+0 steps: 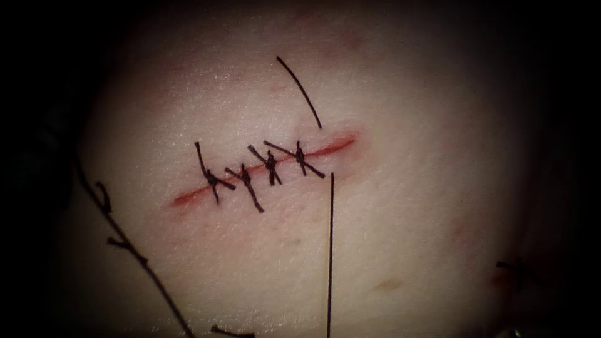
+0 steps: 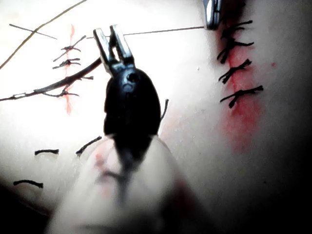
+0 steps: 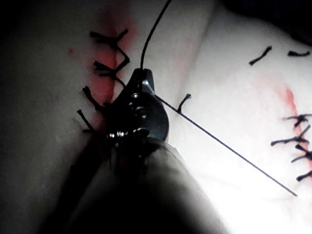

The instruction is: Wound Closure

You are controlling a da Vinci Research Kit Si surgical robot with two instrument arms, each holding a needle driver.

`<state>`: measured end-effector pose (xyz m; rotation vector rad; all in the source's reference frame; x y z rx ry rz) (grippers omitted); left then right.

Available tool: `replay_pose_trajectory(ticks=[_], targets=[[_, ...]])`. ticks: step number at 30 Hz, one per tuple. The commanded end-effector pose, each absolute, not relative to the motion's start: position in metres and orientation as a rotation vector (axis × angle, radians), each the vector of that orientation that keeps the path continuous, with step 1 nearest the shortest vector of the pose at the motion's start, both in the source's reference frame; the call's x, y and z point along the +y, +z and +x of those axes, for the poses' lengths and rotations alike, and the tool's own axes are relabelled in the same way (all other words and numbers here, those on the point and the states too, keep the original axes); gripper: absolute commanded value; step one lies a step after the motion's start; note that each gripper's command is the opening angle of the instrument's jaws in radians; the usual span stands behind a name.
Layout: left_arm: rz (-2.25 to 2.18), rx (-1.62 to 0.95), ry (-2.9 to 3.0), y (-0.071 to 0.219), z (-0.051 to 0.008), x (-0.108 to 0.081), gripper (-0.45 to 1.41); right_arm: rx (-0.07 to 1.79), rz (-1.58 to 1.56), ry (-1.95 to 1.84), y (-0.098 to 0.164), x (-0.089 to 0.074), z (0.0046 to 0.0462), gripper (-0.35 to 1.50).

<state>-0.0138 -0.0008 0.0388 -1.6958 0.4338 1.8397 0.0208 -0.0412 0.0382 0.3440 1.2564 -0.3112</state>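
The cut (image 1: pixel 188 197) runs slantwise across the tissue (image 1: pixel 400 206), with several knotted stitches (image 1: pixel 270 164) over its middle. Near its right end a thread shows as one length (image 1: pixel 300 91) above the cut and a taut length (image 1: pixel 330 250) running straight down below it. My left tool (image 2: pixel 113 38) hovers over the tissue, jaws slightly parted with nothing between them. A thin thread (image 2: pixel 165 30) runs from beside it to the right tool's tip (image 2: pixel 212 14). My right tool (image 3: pixel 143 74) sits beside the stitched cut (image 3: pixel 105 68), shut on the thread (image 3: pixel 151 39).
A long dark thread with short side ends (image 1: pixel 125 244) crosses the tissue's lower left. Another stitched, red-stained line lies nearby (image 2: pixel 68 63) (image 3: pixel 297 141). Short cut ends of thread (image 2: pixel 46 152) dot the tissue. Red fluid stains the tissue beside the stitches (image 2: pixel 241 117).
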Motion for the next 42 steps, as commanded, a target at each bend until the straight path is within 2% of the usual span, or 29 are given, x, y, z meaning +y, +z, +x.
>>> replay_pose_trajectory(ticks=[1,2,3,5,6,11,14,16,17,18,20,22,23,26,27,31,34,36,40,42], targets=[[-1.695,0.431,1.843,0.039,-0.0145,-0.001,-0.45,1.254,0.358,-0.295,0.039,-0.042,0.0211,-0.35],[-1.694,0.427,1.838,0.04,-0.0145,-0.001,-0.45,1.256,0.365,-0.281,0.039,-0.042,0.0211,-0.35],[-1.696,0.422,1.845,0.04,-0.0148,-0.001,-0.45,1.263,0.352,-0.262,0.039,-0.041,0.021,0.54],[-1.694,0.413,1.848,0.04,-0.0151,-0.001,-0.45,1.215,0.266,-0.187,0.039,-0.039,0.0203,1.26],[-1.694,0.408,1.845,0.04,-0.0153,-0.001,-0.45,1.177,0.227,-0.141,0.04,-0.038,0.0192,1.3],[-1.697,0.39,1.849,0.042,-0.0156,-0.001,-0.45,0.933,0.042,-0.047,0.04,-0.031,0.0135,1.31],[-1.696,0.381,1.846,0.043,-0.0158,0.0,-0.45,0.832,-0.05,0.032,0.04,-0.027,0.0114,1.21],[-1.691,0.376,1.849,0.044,-0.0162,-0.001,-0.45,0.852,-0.084,0.122,0.041,-0.025,0.0114,1.2],[-1.687,0.376,1.854,0.044,-0.0166,-0.001,-0.45,0.872,-0.095,0.161,0.041,-0.025,0.0116,1.26],[-1.682,0.369,1.857,0.044,-0.0169,-0.001,-0.45,0.898,-0.105,0.195,0.041,-0.024,0.0119,1.25],[-1.671,0.352,1.873,0.045,-0.0183,-0.001,-0.45,0.948,-0.033,0.332,0.042,-0.022,0.0138,0.99],[-1.67,0.33,1.89,0.046,-0.0196,-0.001,-0.45,0.989,0.082,0.475,0.043,-0.021,0.0163,0.88],[-1.664,0.317,1.895,0.047,-0.0204,-0.001,-0.45,1.0,0.123,0.531,0.044,-0.02,0.0179,0.69],[-1.658,0.297,1.902,0.048,-0.0212,-0.001,-0.45,0.974,0.098,0.569,0.046,-0.018,0.0199,0.91],[-1.658,0.29,1.902,0.048,-0.0214,-0.001,-0.45,0.972,0.098,0.581,0.046,-0.017,0.0206,0.93],[-1.656,0.274,1.911,0.05,-0.0221,-0.001,-0.45,0.969,0.138,0.674,0.05,-0.015,0.025,0.89],[-1.655,0.269,1.906,0.05,-0.0221,-0.001,-0.45,0.971,0.147,0.699,0.051,-0.014,0.0266,0.91],[-1.656,0.269,1.906,0.05,-0.0221,-0.002,-0.45,0.976,0.165,0.704,0.051,-0.014,0.0276,0.81],[-1.656,0.266,1.909,0.05,-0.022,-0.002,-0.45,0.961,0.163,0.714,0.052,-0.013,0.0291,0.78],[-1.656,0.265,1.909,0.05,-0.022,-0.002,-0.45,0.962,0.161,0.715,0.053,-0.013,0.0294,0.32]])
